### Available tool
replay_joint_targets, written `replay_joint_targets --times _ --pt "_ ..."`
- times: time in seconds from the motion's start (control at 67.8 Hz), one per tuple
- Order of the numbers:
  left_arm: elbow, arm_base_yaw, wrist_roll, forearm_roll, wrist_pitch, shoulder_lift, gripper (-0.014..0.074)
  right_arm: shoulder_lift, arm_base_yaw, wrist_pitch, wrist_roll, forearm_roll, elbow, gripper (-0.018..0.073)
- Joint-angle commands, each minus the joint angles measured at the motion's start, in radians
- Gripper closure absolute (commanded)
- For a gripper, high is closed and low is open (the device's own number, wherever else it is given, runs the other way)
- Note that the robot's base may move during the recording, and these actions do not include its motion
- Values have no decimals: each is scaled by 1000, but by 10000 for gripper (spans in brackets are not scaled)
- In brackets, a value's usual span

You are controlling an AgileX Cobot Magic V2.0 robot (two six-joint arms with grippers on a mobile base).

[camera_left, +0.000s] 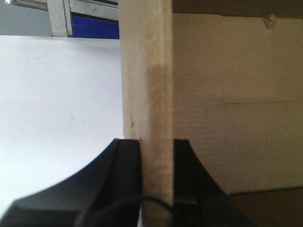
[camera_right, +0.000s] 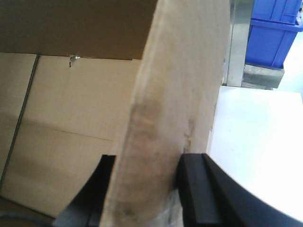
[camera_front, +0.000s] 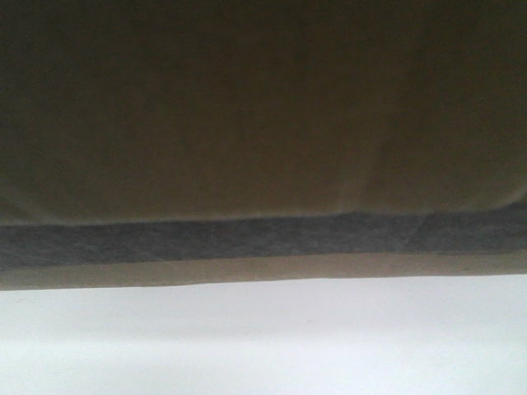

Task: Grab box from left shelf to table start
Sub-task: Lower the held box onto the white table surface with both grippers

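Observation:
The brown cardboard box (camera_front: 263, 123) fills the front view, with a dark grey band across its lower part, just above the white table (camera_front: 263, 346). My left gripper (camera_left: 155, 144) is shut on an upright pale cardboard wall of the box (camera_left: 147, 71), one black finger on each side. The box's inside face (camera_left: 236, 94) lies to its right and the table (camera_left: 57, 104) to its left. My right gripper (camera_right: 149, 161) is shut on the opposite box wall (camera_right: 180, 71), with the table (camera_right: 255, 142) to its right. The shelf's screwed front rail is out of view.
Steel shelf framing (camera_left: 59, 16) and a blue bin (camera_left: 94, 26) stand beyond the table's far edge in the left wrist view. In the right wrist view a steel post (camera_right: 239, 42) and a blue bin (camera_right: 274, 33) stand behind the table.

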Motion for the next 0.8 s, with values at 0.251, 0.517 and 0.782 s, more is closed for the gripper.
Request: replay_joint_targets --times 0.251,0.517,0.782 --pt "-36 -6 4 -23 -155 15 696 15 -3 -163 -18 -9 -29 502" --pt "-38 -6 4 -30 -153 17 696 24 -3 -142 -18 -8 -29 502" --pt "-170 -6 -8 64 -127 194 696 242 -3 -70 5 -1 -151 502"
